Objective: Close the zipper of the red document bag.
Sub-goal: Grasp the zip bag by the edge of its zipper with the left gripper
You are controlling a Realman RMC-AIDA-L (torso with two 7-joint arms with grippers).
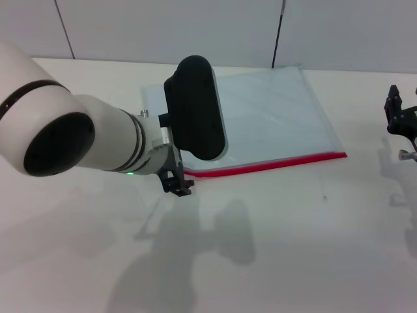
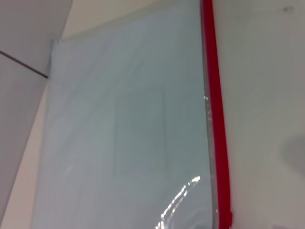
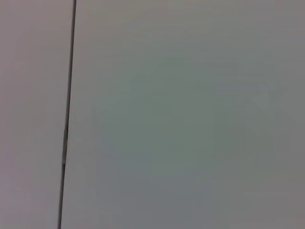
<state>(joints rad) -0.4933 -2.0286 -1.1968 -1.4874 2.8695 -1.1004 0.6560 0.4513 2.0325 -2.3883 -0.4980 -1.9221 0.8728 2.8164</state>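
Nothing readable is showing anywhere here. The red document bag (image 1: 260,117) is lying blank, no label or print, and the table (image 1: 293,248) is carrying no markings.

1 red document bag (image 1: 260,117), 1 zipper (image 1: 267,164), 2 pincers: left pincer (image 1: 177,184), right pincer (image 1: 399,114).

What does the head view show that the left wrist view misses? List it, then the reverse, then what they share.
Only the head view shows the left gripper at the near-left end of the zipper, the right gripper idle at the table's far right, and the shadows the arm casts on the table. Only the left wrist view shows the thin silvery line running along the zipper's inner side and a bright glare on the plastic. Both show the red document bag lying flat with its red zipper edge.
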